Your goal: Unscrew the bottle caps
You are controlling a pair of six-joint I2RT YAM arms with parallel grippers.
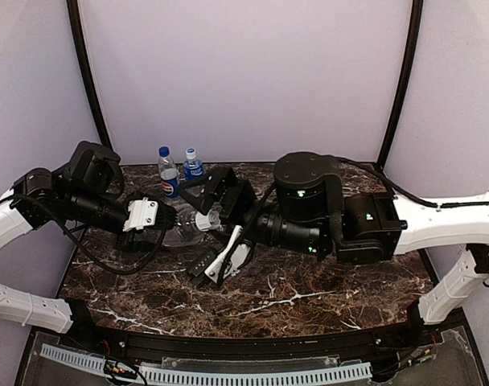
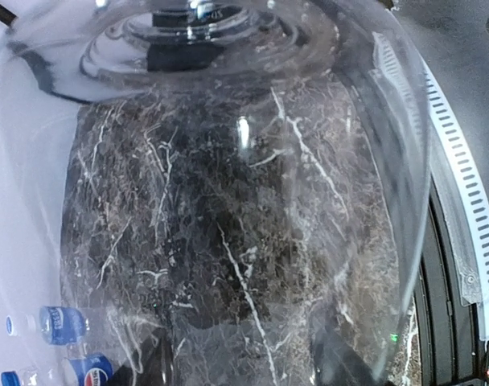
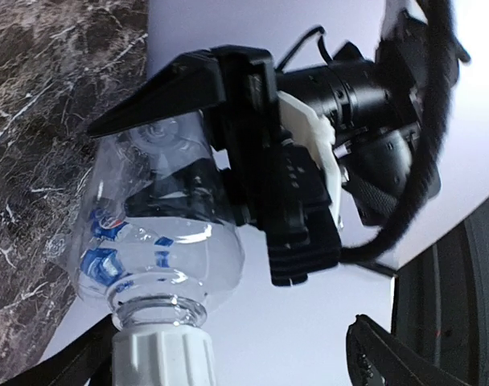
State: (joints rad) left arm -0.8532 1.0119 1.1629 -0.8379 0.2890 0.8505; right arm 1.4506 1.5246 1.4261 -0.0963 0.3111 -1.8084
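With the plain bottle clamped level above the bench in the left pincer and its white cap flanked by the parted right pincer, the thin body could be spun in that clamp once torque is applied.

White arm links, black cylindrical joint housings, looping black cables, white mounting plate, green lights

Clear bottle held right up against lens, filling most of frame. Dark marble table seen through its wall, warped. Lower left: blue-label bottle with white cap; Pepsi bottle just beside it, its cap apparently blue. Right edge: white slotted strip.
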